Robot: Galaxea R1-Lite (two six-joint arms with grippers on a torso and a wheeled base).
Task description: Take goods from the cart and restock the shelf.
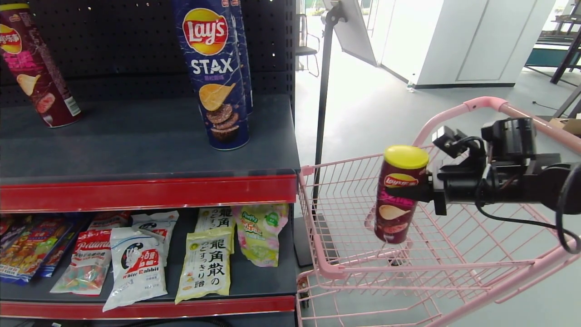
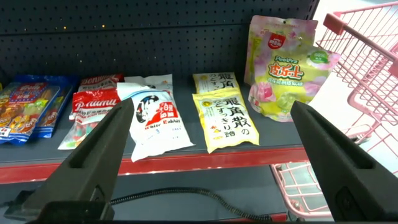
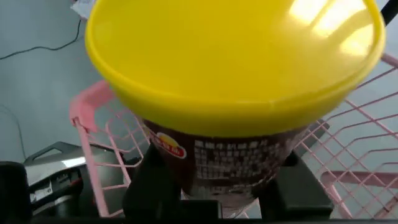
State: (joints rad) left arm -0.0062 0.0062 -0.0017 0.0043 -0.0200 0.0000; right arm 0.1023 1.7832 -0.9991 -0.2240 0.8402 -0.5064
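While over the pink cart [image 1: 481, 101], yellow-lidded chip can [image 1: 396, 213] in right claw [image 1: 402, 194].

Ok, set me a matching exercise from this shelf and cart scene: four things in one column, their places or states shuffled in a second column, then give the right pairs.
Things
1. right gripper
2. left gripper
3. front blue can
4. front pale yellow bag

Places or states
A. lying flat on the lower shelf
B. shut on the maroon can above the pink cart
C. standing upright on the upper shelf
D. open, facing the lower shelf

Pairs: 1-B, 2-D, 3-C, 4-A
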